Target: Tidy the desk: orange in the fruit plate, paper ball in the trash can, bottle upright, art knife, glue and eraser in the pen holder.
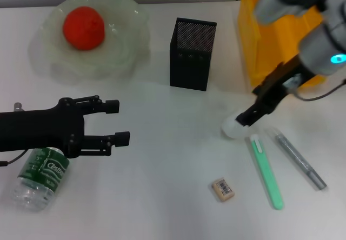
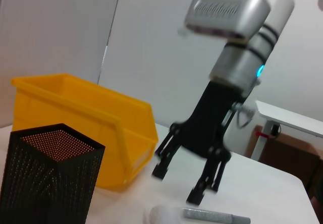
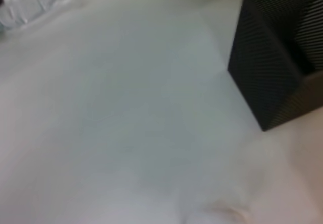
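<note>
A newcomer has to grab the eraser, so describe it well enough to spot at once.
Start at the black mesh pen holder in the middle of the desk, then come toward the robot. The eraser lies alone on the bare white top, left of the green stick and the grey glue. Unlike those long thin items, it is a small beige block with a white barcode sticker.

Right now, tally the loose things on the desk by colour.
Red-orange: 1, orange
White: 1, paper ball
Green: 1, art knife
Grey: 1, glue
Beige: 1, eraser
Clear: 1, bottle
Total: 6
</note>
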Available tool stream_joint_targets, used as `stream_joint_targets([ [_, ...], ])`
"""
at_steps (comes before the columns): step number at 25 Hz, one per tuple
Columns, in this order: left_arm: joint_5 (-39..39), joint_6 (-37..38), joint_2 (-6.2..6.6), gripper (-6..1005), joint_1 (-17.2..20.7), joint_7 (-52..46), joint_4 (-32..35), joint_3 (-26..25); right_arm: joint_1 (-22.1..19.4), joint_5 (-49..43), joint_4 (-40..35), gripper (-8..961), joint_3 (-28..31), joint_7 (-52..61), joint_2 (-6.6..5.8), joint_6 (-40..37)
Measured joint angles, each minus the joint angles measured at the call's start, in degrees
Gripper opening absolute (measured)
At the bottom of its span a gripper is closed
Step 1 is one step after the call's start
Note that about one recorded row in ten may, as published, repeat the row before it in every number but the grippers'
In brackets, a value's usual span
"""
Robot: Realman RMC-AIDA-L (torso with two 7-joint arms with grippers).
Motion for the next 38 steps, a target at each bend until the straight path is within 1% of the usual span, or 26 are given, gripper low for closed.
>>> stream_joint_targets([
  [2,0.00,-0.01,-0.01,833,0.18,-0.01,-0.01,-0.13,1.56,0.00,4.66,801,-1.98,0.01,0.03,3.46],
  [3,0.01,-0.01,-0.02,833,0.38,-0.08,-0.01,-0.24,2.96,0.13,8.86,801,-3.73,0.02,0.05,6.31],
  [4,0.01,-0.01,-0.02,832,0.38,-0.08,-0.01,-0.24,2.96,0.13,8.86,801,-3.73,0.02,0.05,6.31],
  [8,0.00,-0.07,-0.03,830,0.78,-0.16,-0.01,-0.30,5.55,0.31,14.60,799,-6.93,0.02,0.15,8.97],
  [13,-0.02,-0.07,-0.01,827,1.05,-0.12,-0.01,-0.38,5.48,0.15,13.80,798,-7.85,-0.18,0.17,8.96],
  [15,-0.11,-0.07,0.02,826,1.10,-0.12,-0.01,-0.38,5.26,0.14,13.20,727,-7.83,-0.17,0.18,8.55],
  [16,-0.33,-0.07,0.11,825,1.17,-0.11,-0.01,-0.46,4.68,0.19,11.49,691,-7.65,-0.09,0.18,7.54],
  [17,-0.33,-0.07,0.11,825,1.17,-0.11,-0.01,-0.46,4.68,0.19,11.49,656,-7.65,-0.09,0.18,7.54],
  [18,-0.42,-0.05,0.13,824,1.18,-0.10,-0.01,-0.64,3.78,0.29,9.12,620,-7.38,-0.05,0.13,5.92],
  [19,-0.42,-0.05,0.13,823,1.18,-0.10,-0.01,-0.64,3.78,0.29,9.12,585,-7.38,-0.05,0.13,5.92],
  [21,-0.45,0.04,0.17,822,1.19,-0.10,-0.01,-0.95,2.29,0.29,5.10,515,-6.54,-0.01,0.05,3.53],
  [22,-0.45,0.08,0.25,822,1.19,-0.10,0.00,-1.09,1.37,0.25,2.59,480,-5.61,0.01,0.00,2.34],
  [23,-0.46,0.18,0.40,821,1.21,-0.28,0.00,-1.32,-1.13,0.13,-5.26,445,-2.02,0.02,-0.04,-1.36],
  [24,-0.46,0.18,0.40,820,1.21,-0.28,0.00,-1.32,-1.13,0.13,-5.26,443,-2.02,0.02,-0.04,-1.36],
  [27,-0.45,0.31,0.52,819,1.26,-1.66,0.09,-2.43,-4.93,0.25,-17.68,438,4.69,0.02,-0.07,-5.56],
  [28,-0.46,0.39,0.54,818,1.08,-4.18,0.38,-3.70,-7.64,0.25,-24.74,436,9.07,0.05,-0.07,-6.40],
  [29,-0.46,0.39,0.54,817,1.08,-4.18,0.38,-3.70,-7.64,0.25,-24.74,446,9.07,0.05,-0.07,-6.40],
  [32,-0.45,0.45,0.91,816,0.63,-7.30,0.66,-4.20,-11.26,0.40,-31.41,474,14.92,0.06,-0.02,-4.69],
  [33,-0.45,0.50,1.21,815,0.23,-9.07,0.83,-4.22,-12.96,1.26,-32.63,484,17.20,-0.20,0.04,-2.30],
  [34,-0.45,0.50,1.21,814,0.23,-9.07,0.83,-4.22,-12.96,1.26,-32.63,493,17.20,-0.20,0.04,-2.30],
  [35,-0.45,0.52,1.28,814,-0.01,-9.93,1.09,-4.23,-13.80,2.05,-32.73,503,18.08,-0.51,0.05,-0.63],
  [37,-0.26,0.50,1.33,813,-0.55,-12.39,2.24,-4.17,-15.10,4.04,-31.53,522,18.53,-1.44,0.00,2.93],
  [38,0.21,0.34,1.24,812,-0.97,-15.27,4.12,-3.80,-15.96,6.04,-29.69,531,18.61,-2.84,-0.01,6.39],
])
